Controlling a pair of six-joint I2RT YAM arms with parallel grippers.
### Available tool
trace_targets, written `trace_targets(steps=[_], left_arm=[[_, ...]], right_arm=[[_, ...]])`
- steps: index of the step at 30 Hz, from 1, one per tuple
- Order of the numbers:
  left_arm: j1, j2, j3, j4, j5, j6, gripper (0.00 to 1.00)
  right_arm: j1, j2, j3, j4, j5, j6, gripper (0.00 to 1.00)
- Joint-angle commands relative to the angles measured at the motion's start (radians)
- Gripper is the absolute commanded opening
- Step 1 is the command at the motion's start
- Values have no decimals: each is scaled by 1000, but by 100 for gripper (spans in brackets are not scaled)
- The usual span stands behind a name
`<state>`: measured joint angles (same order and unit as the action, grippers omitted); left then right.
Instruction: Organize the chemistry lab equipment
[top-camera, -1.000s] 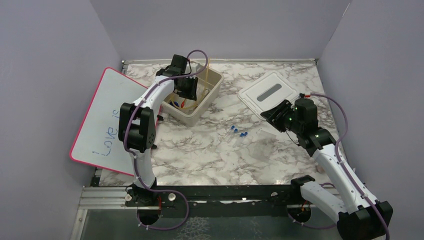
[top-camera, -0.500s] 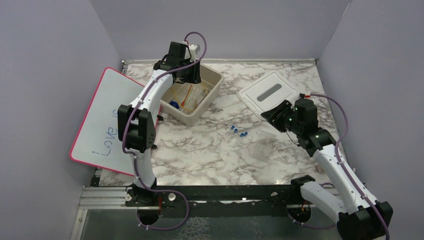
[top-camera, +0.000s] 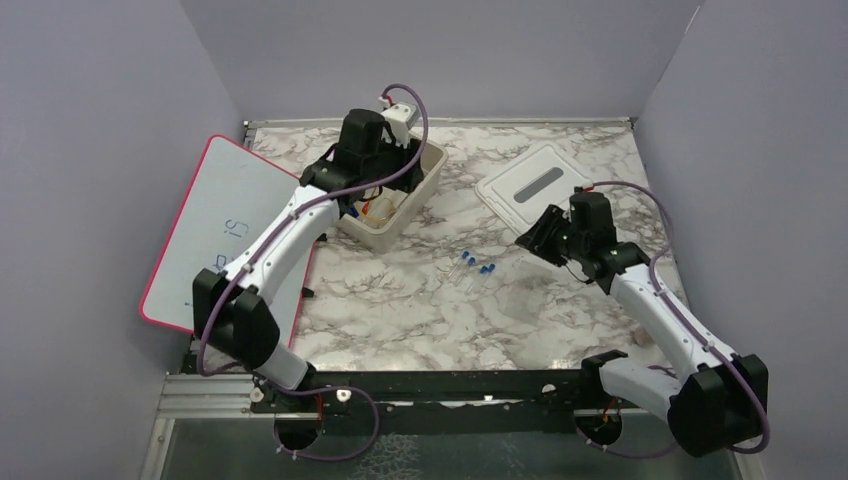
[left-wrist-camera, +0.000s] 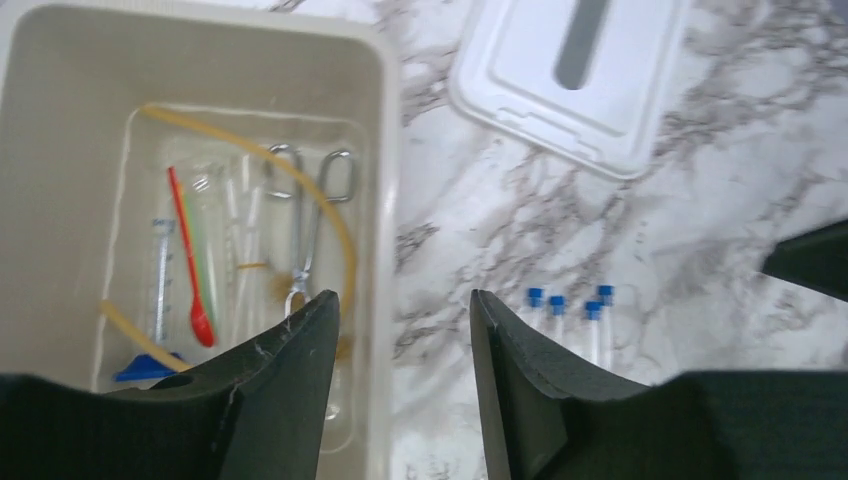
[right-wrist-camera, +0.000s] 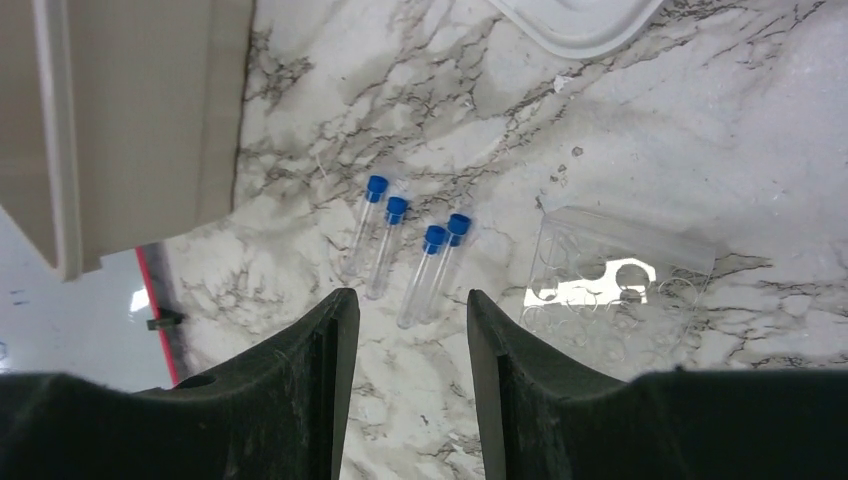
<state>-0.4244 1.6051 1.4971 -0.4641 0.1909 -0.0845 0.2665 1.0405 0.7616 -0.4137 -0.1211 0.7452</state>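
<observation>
Four clear tubes (right-wrist-camera: 405, 262) with blue caps (right-wrist-camera: 377, 184) lie flat on the table (right-wrist-camera: 700, 150), mid frame in the right wrist view. The tub (left-wrist-camera: 388, 150), upper left in the left wrist view, holds a hose (left-wrist-camera: 225, 133), a red dropper (left-wrist-camera: 188, 255) and tongs (left-wrist-camera: 305, 240). The left gripper (left-wrist-camera: 402, 300) and right gripper (right-wrist-camera: 410, 300) have their fingers spread, with nothing held.

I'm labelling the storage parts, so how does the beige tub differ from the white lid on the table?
The beige tub is deep with upright walls; the white lid is flat. The tub holds metal tongs and a red dropper; the lid carries nothing. The lid has a grey strip; the tub's walls are plain. Both are rounded rectangles on the marble table.
</observation>
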Motion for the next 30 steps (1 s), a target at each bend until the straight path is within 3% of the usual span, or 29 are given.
trace_targets(steps=[1,6,11,19,30], left_arm=[[-92,-155,-123,150,33,3,55],[-132,-262,-277,251,86,-55,61],[-142,-346,-433,334,82,-41,74],[-142,-419,-517,352,24,-19,92],[-142,-417,-549,344,22,-23,91]], right_arm=[[10,58,32,-19,-37,-73,48],[81,135,42,-34,16,-64,47],[185,245,87,-37,89,-42,47],[277,410,157,-69,229,29,42],[325,564,226,-128,305,77,34]])
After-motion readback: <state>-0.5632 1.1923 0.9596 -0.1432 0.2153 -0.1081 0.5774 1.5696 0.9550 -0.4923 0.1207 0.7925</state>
